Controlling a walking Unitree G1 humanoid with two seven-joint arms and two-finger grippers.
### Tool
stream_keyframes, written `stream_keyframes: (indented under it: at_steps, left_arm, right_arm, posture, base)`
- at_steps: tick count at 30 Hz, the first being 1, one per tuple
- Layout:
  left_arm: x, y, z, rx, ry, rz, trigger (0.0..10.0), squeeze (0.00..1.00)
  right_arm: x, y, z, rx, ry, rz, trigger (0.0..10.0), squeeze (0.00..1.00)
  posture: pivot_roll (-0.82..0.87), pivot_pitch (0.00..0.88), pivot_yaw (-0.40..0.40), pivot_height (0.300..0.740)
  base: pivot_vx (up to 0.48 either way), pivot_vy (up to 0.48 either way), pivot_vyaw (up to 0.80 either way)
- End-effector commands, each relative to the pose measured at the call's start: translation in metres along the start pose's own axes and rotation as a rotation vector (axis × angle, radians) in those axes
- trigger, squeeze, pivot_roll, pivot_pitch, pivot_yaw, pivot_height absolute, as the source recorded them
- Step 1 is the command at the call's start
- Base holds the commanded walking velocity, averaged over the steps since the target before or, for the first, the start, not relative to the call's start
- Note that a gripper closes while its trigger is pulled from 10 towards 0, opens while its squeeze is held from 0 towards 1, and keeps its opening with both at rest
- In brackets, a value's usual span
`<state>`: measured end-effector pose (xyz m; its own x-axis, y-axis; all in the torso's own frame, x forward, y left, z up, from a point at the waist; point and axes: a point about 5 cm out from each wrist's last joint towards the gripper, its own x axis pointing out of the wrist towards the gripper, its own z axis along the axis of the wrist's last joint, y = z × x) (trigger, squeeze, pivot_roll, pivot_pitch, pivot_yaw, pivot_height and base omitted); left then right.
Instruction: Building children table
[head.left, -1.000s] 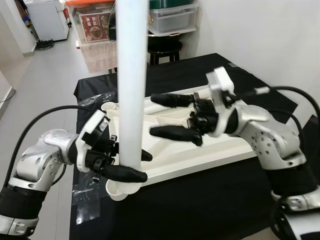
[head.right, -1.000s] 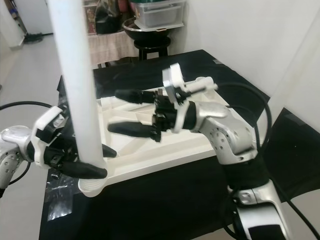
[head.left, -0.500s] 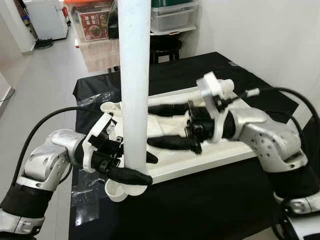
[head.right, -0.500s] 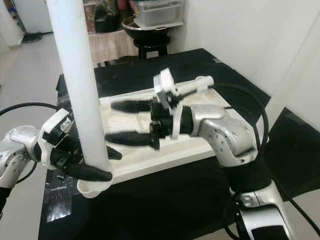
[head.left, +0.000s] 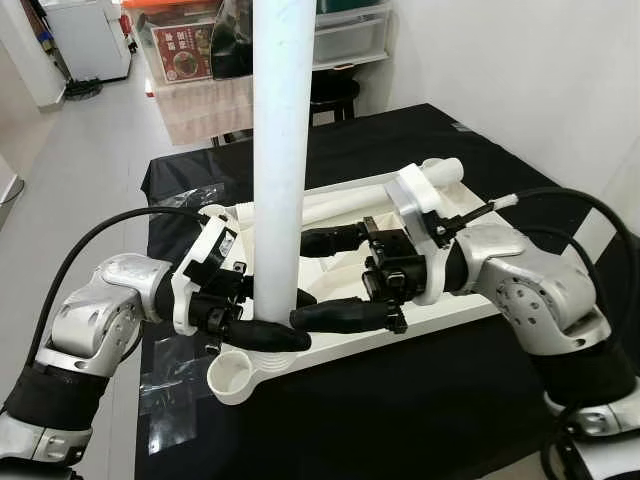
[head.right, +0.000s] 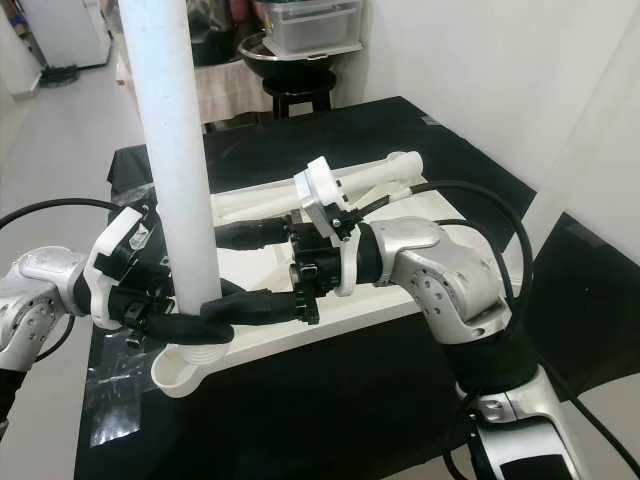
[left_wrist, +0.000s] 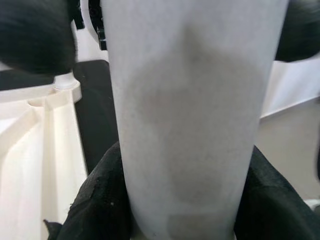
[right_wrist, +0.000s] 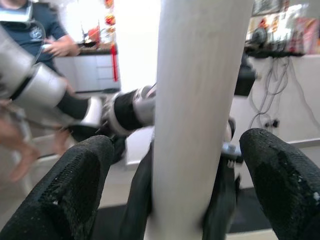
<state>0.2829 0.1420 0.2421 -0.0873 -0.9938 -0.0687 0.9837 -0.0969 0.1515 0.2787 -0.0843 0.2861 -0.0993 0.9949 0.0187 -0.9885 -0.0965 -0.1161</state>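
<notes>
A tall white table leg (head.left: 278, 150) stands upright over the near-left corner of the upturned white tabletop (head.left: 335, 345). My left gripper (head.left: 278, 318) is shut on its lower part, just above the round corner socket (head.left: 232, 378). My right gripper (head.left: 300, 281) reaches in from the right and is open. Its two black fingers (right_wrist: 75, 185) straddle the leg without touching it. The left wrist view has the leg (left_wrist: 195, 110) pressed between the left fingers (left_wrist: 97, 205). A second white leg (head.right: 370, 175) lies along the tabletop's far edge.
The tabletop rests on a black-covered table (head.left: 400, 410). A clear plastic bag (head.left: 170, 405) lies at that table's left edge. Behind the table are a black stool (head.left: 330, 90) and storage boxes (head.left: 350, 35). A person (right_wrist: 30, 30) stands in the background of the right wrist view.
My right gripper has moved left and lower, and its open fingers now straddle the leg. My left gripper has kept hold of the leg, which has shifted slightly right.
</notes>
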Motion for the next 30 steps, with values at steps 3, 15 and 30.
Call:
stream_keyframes:
  at_steps: [3,15,30]
  left_arm:
    - [0.004,0.004,-0.002,0.017,0.016,0.016,10.0,0.0]
    - [0.015,0.004,-0.005,0.026,0.001,0.016,10.0,0.0]
    - [0.012,0.009,-0.004,0.027,0.008,0.06,10.0,1.0]
  right_arm:
    - [0.013,0.0,0.001,-0.017,0.023,-0.008,10.0,0.0]
    - [0.02,-0.007,-0.003,0.001,0.034,-0.062,0.0,0.0]
    - [0.011,-0.018,-0.011,0.003,0.087,-0.167,0.0,0.0]
  posture:
    - [-0.13,0.084,0.035,0.74]
    - [-0.13,0.077,0.03,0.74]
    - [-0.12,0.072,0.035,0.74]
  base:
    - [0.0,0.0,0.0]
    - [0.0,0.0,0.0]
    - [0.0,0.0,0.0]
